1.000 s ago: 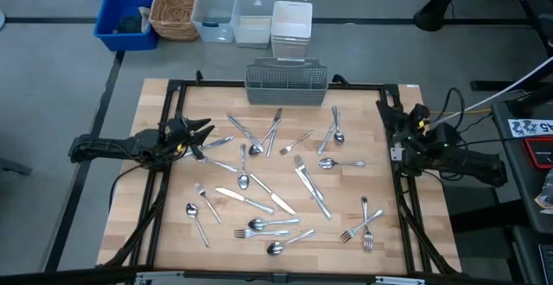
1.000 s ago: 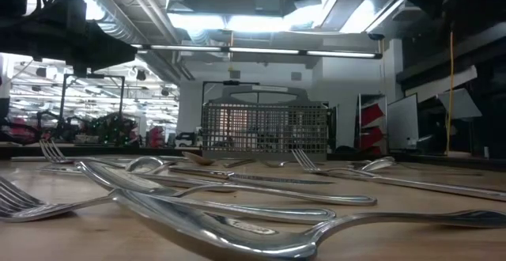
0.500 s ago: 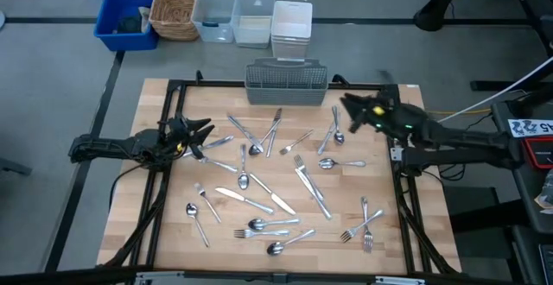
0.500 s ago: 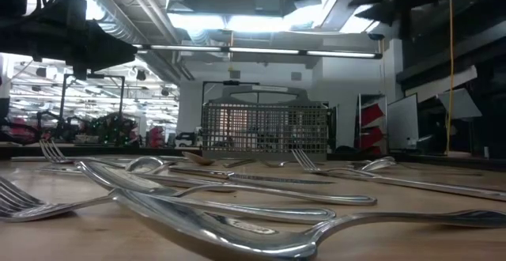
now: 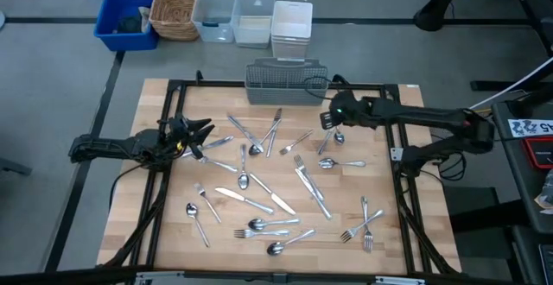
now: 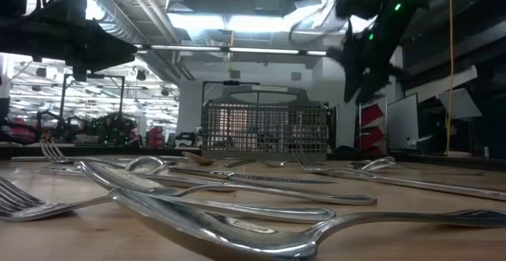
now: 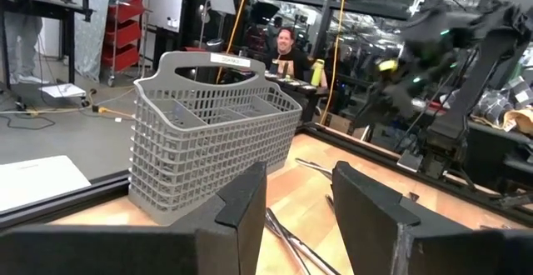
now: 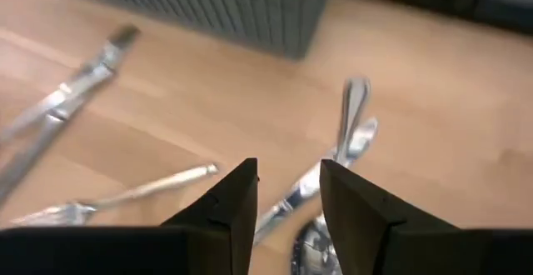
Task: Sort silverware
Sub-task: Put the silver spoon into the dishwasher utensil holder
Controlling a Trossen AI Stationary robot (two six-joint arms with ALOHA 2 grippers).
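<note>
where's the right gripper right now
In the high view the right gripper hovers open above a crossed knife and spoon, just in front of the grey mesh basket.

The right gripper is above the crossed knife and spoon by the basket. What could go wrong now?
The right gripper, fingers open, hovers over a crossed shiny metal spoon and knife near the grey wire-mesh basket. Those pieces overlap, so it might pinch two at once or drag a neighbour along. It is also close to the basket's wall and could bump it. The left gripper waits at the table's left side.
</note>
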